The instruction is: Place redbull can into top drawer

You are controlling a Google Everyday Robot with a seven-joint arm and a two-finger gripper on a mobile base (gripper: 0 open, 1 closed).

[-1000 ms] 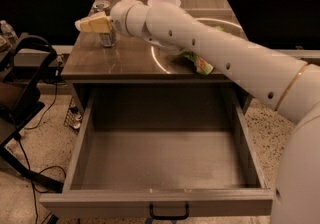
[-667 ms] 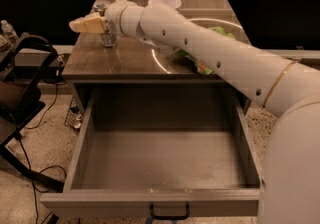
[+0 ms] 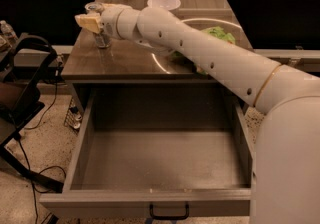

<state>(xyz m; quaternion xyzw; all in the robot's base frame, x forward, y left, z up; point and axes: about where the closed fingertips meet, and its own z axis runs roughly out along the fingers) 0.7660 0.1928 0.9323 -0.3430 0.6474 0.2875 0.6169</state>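
Observation:
The redbull can [image 3: 101, 39] stands upright on the wooden counter [image 3: 125, 60] near its left edge, its shiny top [image 3: 93, 6] showing above my wrist. My gripper [image 3: 90, 21] is at the can's upper part, level with its top and covering most of it. The top drawer [image 3: 145, 201] is pulled wide open below the counter and holds nothing; its black handle [image 3: 169, 212] is centred on the front panel. My white arm [image 3: 220, 63] reaches from the lower right across the counter.
A white bowl [image 3: 164, 2] sits at the back of the counter. A round plate [image 3: 235, 25] with a green item [image 3: 218, 33] lies right of centre, partly under my arm. A black chair [image 3: 22, 83] and cables stand on the floor at left.
My gripper has shifted slightly to the left at the can's top. The can still stands on the counter and the drawer is still open.

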